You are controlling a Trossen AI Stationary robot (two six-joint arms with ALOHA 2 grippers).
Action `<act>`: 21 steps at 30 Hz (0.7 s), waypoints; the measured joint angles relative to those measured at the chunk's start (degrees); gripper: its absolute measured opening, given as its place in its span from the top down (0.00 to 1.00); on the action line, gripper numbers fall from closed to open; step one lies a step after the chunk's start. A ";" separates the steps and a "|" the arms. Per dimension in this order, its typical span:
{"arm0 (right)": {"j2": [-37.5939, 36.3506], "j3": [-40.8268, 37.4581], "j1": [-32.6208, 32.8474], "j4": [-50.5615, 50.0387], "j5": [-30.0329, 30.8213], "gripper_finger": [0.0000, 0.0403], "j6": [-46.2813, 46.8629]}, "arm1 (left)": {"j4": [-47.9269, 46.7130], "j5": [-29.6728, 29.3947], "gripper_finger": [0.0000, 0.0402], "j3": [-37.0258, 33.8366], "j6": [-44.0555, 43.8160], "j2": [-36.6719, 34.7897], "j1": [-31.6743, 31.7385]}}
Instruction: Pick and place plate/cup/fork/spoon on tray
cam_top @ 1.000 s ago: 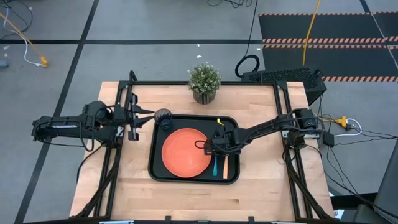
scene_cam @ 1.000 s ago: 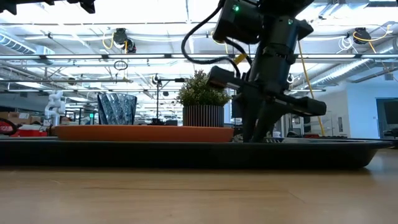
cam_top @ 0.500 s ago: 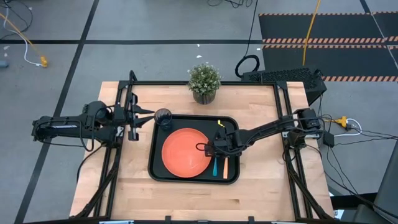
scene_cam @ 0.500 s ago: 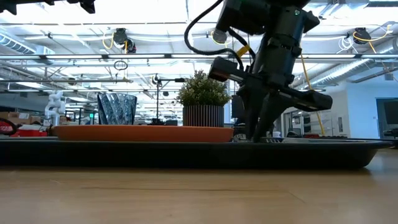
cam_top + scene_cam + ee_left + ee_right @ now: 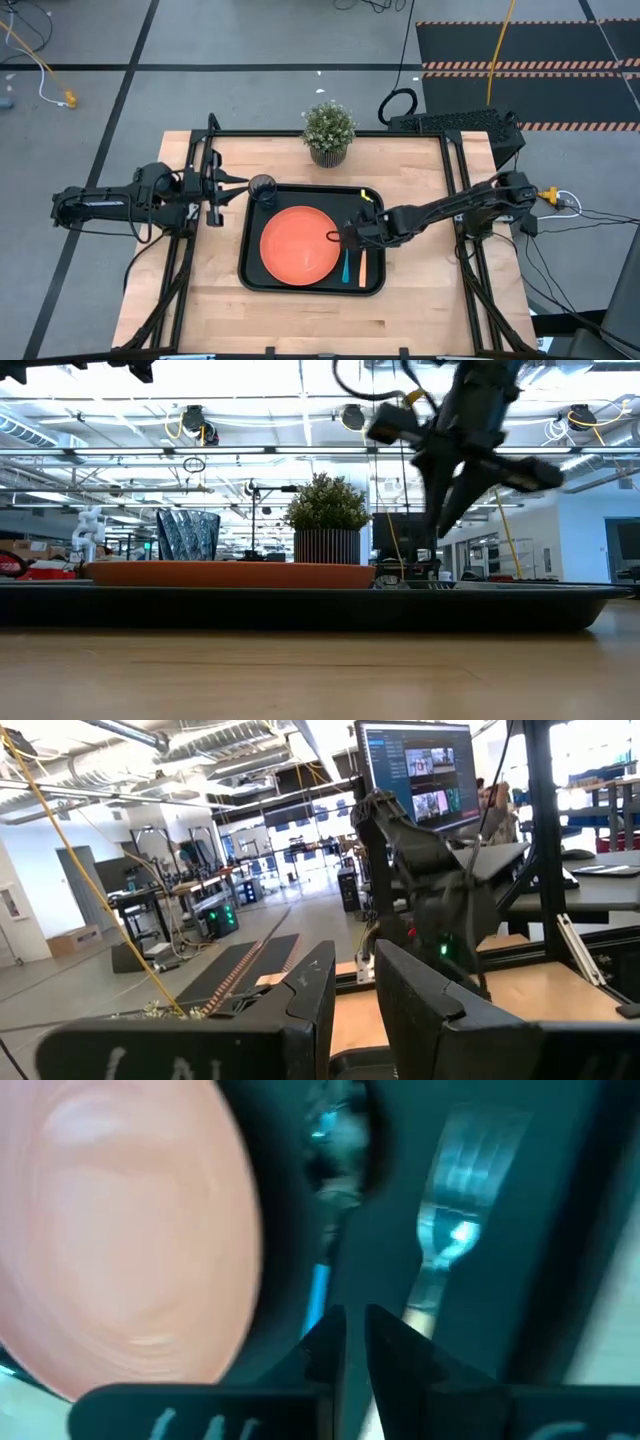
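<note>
Wooden table (image 5: 200,290) carrying tray (image 5: 250,275): right gripper (image 5: 342,237), fingers nearly together and empty, above spoon (image 5: 346,266) and fork (image 5: 363,268), beside plate (image 5: 298,244); left gripper (image 5: 236,189), narrowly parted, near cup (image 5: 262,188).

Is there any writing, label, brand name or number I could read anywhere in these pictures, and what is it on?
Nothing can be read.
The monitor in the room, in the left wrist view: lines of text and small pictures, too small to read.
The plate, cup, fork, spoon, tray and potted plant: no lettering shows.
</note>
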 joint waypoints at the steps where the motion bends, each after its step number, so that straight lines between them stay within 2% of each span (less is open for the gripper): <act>1: -0.63 0.02 0.73 -1.67 1.18 0.92 1.06 | -0.12 0.00 0.80 0.00 0.15 0.00 0.00; 8: -3.64 0.04 7.13 -10.48 8.54 0.92 8.12 | -0.36 -1.56 0.80 0.00 0.33 0.00 0.00; 14: -3.54 -0.15 11.79 -14.48 11.68 0.92 12.40 | -0.56 -1.57 0.80 0.00 0.33 0.07 0.02; 18: -3.31 -1.81 13.63 -13.80 11.96 0.92 9.56 | -0.90 -1.59 0.80 0.00 0.92 0.07 0.02; 21: -3.42 -1.97 15.53 -13.80 19.57 0.93 4.62 | -2.00 -1.60 0.80 0.00 1.24 0.07 0.02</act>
